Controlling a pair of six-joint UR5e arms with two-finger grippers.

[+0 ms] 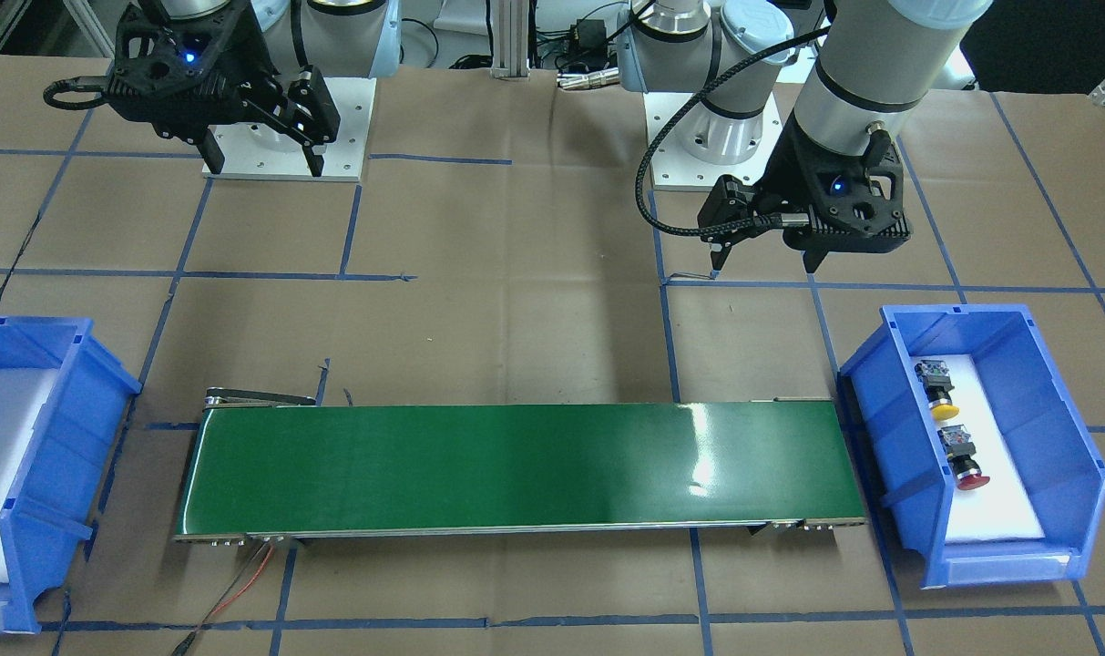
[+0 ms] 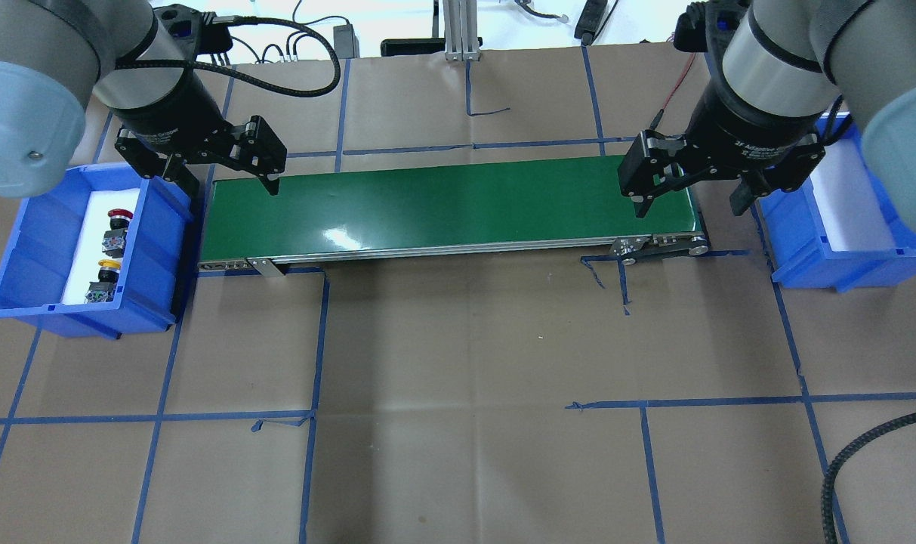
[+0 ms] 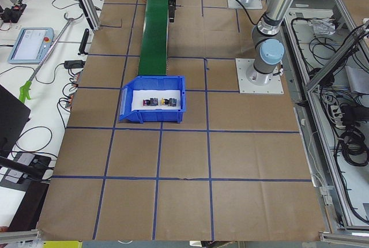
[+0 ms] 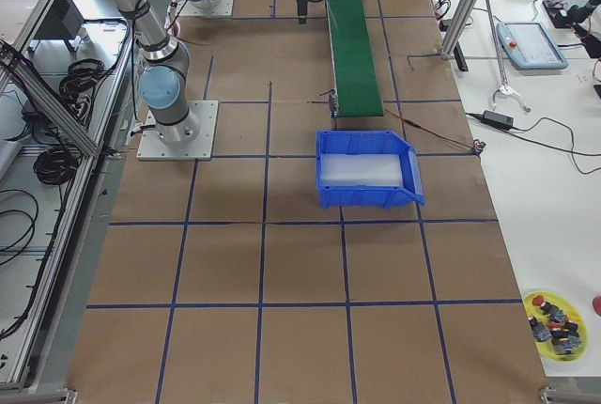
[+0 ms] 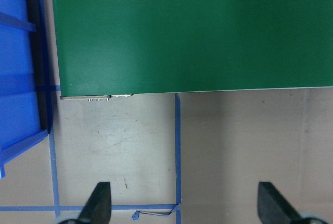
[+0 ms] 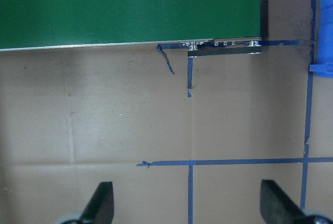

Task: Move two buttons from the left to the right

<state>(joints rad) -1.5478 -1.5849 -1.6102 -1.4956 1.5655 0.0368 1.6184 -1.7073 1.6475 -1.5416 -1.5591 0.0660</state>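
At the robot's far left sits a blue bin [image 2: 35, 242] lined with a white pad [image 2: 87, 249], and both buttons lie in it on their sides, one behind the other and a little apart. The red button [image 2: 116, 229] is farther from the robot and the yellow button [image 2: 104, 278] nearer to it, and each mushroom cap points away from the robot. The front-facing view shows the same pair, yellow button [image 1: 939, 392] and red button [image 1: 962, 460], resting on the pad near the bin's wall on the belt side. Just beside the bin, the left gripper [image 2: 232, 189] hangs above the table with its jaws spread wide and nothing between them. Its wrist camera shows the two fingertips [image 5: 99, 200] far apart over brown paper, with the belt's left end and a corner of the bin beyond them. From the front, this left gripper [image 1: 763, 264] is over the paper on the robot's side of the belt, not over the bin. A long green conveyor belt [image 2: 458, 211] runs across the middle between the two bins. At its right end the right gripper [image 2: 689, 208] hovers off the table, its jaws also parted and gripping nothing, and its fingertips [image 6: 99, 200] stand well apart over taped paper. Farthest right is a second blue bin [image 2: 805, 249] with a white liner [image 2: 843, 204]. On the side bench beyond it rests a yellow dish [image 4: 554, 324] of small parts, too small to make out.
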